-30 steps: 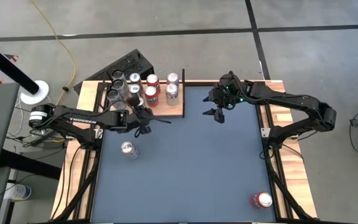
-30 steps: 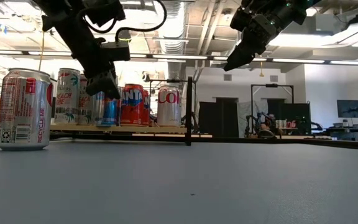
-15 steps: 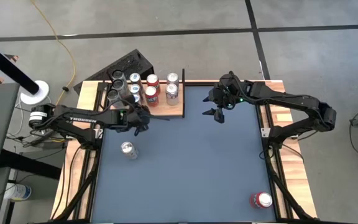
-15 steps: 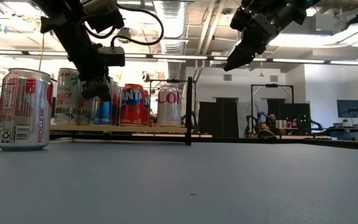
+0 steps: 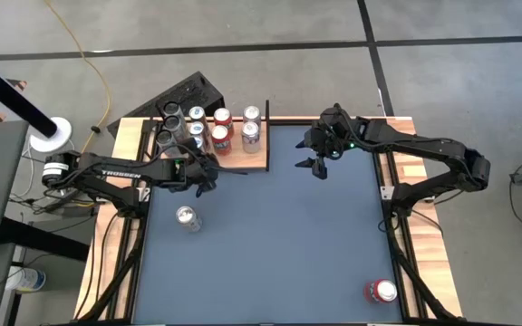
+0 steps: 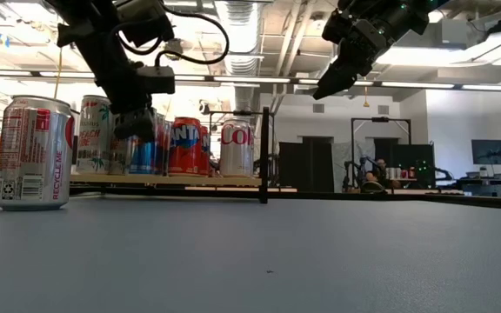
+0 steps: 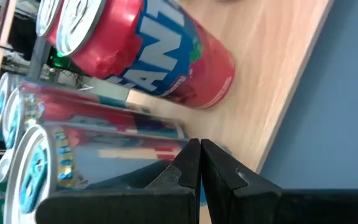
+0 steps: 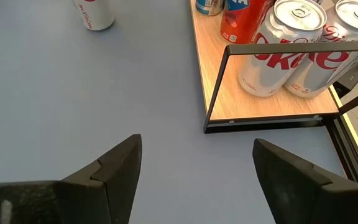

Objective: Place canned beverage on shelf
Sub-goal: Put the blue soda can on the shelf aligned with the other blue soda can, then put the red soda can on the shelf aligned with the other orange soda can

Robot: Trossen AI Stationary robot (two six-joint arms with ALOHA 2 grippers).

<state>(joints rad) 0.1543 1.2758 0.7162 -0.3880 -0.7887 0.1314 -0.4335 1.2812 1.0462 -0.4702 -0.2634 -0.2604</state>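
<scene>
The wooden shelf stands at the table's far left and holds several upright cans, among them a red can and a silver-and-blue can. My left gripper is shut, low at the shelf's near edge, with its tips right by the silver-and-blue can. A silver can stands upright on the blue table, nearer than the shelf; it also shows in the low view. My right gripper is open and empty, raised to the right of the shelf. My left gripper's shut fingertips stand close against the side of the silver-and-blue can on the shelf, slanting down. I cannot tell whether they touch it.
A red can stands upright at the table's near right corner. A thin black post rises at the shelf's right end. The blue tabletop stretches between the shelf and the near edge.
My left gripper has drawn a little toward the table's left edge along the shelf's near side, then held still. The cans have stayed in place.
</scene>
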